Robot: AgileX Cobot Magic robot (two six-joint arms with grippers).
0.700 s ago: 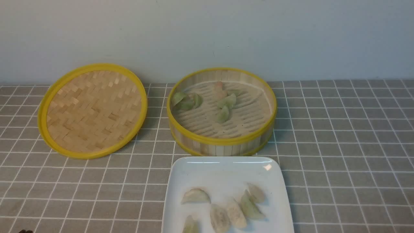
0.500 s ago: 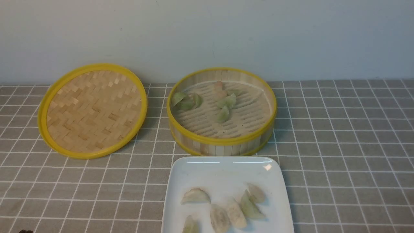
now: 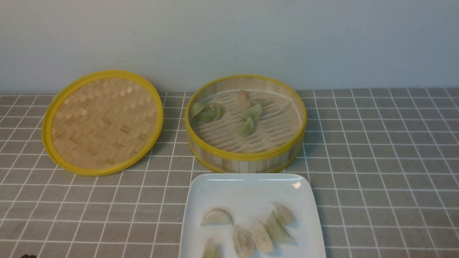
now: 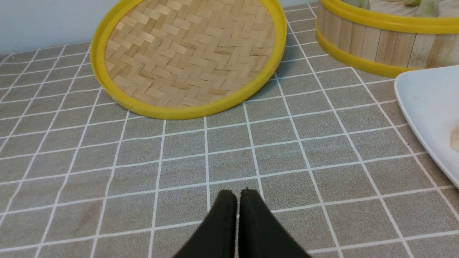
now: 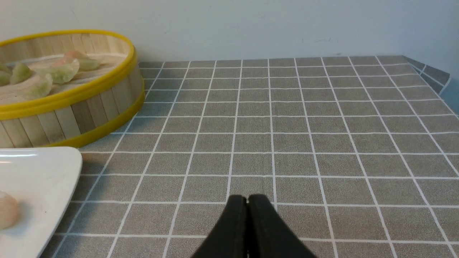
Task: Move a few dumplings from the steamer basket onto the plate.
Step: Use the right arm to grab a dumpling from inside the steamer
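Front view: plate (image 3: 251,193) squarely facing robot.

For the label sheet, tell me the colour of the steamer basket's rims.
Yellow; the steamer basket's rims show best in the front view.

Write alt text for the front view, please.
Green dumplings and pinkish ones lie in a round steamer basket, just beyond a square white plate holding several dumplings. A woven lid lies left of the basket.
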